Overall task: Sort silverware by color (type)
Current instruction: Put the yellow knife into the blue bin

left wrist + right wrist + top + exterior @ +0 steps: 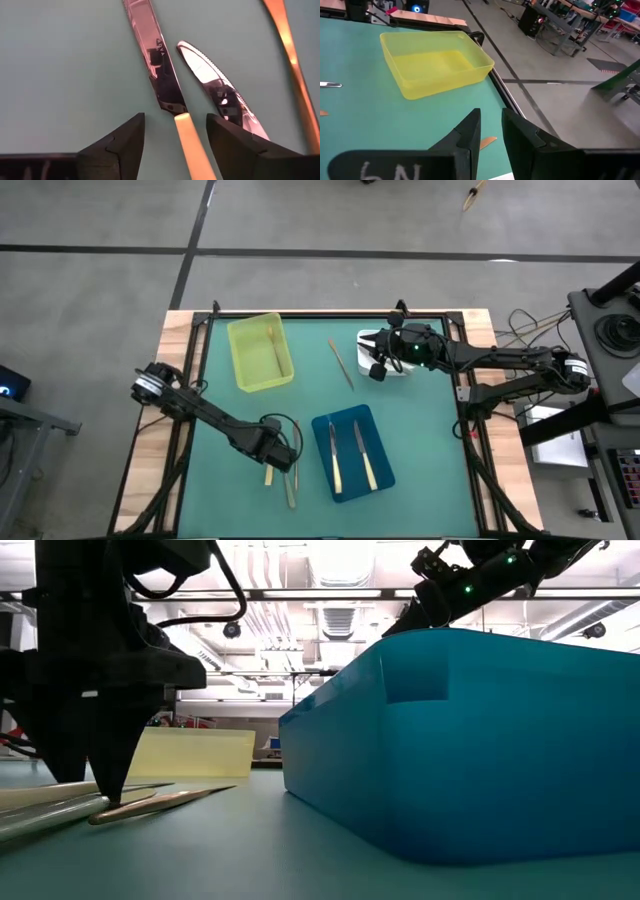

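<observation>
Table (pixel 420 440): green mat inside a wooden frame, seen whole from above.

Yellow tray (pixel 259 352): toward the far left of the mat, a thin gold utensil inside. Also in the right wrist view (pixel 434 62).

Blue tray (pixel 351 452): near edge, right of centre. Holds two cream-handled knives (pixel 349 455) lying side by side, blades toward the far edge. Its wall fills the right of the low view (pixel 470 740).

White tray (pixel 383 352): far right of the mat, mostly covered by the right arm; contents cannot be told.

Gold utensil (pixel 341 364): lies alone on the mat between the yellow and white trays, slightly slanted.

Loose silverware, near edge, left of the blue tray:
- Cream-handled knife (pixel 162 75): flat on the mat, its handle running between the left fingers.
- All-silver knife (pixel 217 87): just beside it, serrated edge showing, partly under one finger.
- Gold piece (pixel 295 65): thin, a little farther out on the same side.
From above only handle ends show below the arm (pixel 280 480).

Left end effector (pixel 175 145): low over this group, fingertips at or just off the mat in the low view (pixel 110 785). Closing; the two fingers (pixel 120 147) stand apart on either side of the cream handle, neither pressing it.

Right end effector (pixel 378 368): above the white tray, well apart from the loose pieces. Fingers (pixel 465 137) stand close with a narrow gap, nothing between them.
</observation>
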Tool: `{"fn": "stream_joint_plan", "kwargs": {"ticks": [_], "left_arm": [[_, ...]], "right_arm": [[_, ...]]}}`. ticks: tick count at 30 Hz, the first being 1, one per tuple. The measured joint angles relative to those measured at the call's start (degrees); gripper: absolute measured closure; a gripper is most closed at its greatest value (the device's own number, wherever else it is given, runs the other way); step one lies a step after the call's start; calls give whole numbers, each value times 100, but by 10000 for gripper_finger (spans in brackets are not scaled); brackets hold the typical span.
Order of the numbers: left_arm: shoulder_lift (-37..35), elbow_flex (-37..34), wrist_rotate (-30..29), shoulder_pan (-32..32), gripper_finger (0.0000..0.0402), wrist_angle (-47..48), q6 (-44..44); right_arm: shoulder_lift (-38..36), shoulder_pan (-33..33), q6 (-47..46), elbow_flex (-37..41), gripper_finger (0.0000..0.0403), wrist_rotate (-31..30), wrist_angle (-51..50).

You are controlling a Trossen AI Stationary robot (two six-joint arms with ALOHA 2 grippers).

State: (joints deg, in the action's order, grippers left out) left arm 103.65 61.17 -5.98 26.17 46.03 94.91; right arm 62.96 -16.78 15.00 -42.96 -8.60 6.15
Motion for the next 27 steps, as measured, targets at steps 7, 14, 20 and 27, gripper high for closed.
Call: {"fn": "stream_joint_plan", "kwargs": {"ticks": [7, 14, 20, 27], "left_arm": [[14, 4, -41, 0, 247, -5, 2], [14, -2, -52, 0, 292, 2, 39], [16, -11, -182, 19, 324, 10, 185], [25, -19, -495, 106, 328, 69, 303]], "right_arm": [[0, 2, 1, 2, 335, -2, 2], [0, 1, 1, 2, 335, -2, 2], [0, 0, 1, 2, 335, -2, 4], [0, 0, -37, 2, 335, -2, 7]]}}
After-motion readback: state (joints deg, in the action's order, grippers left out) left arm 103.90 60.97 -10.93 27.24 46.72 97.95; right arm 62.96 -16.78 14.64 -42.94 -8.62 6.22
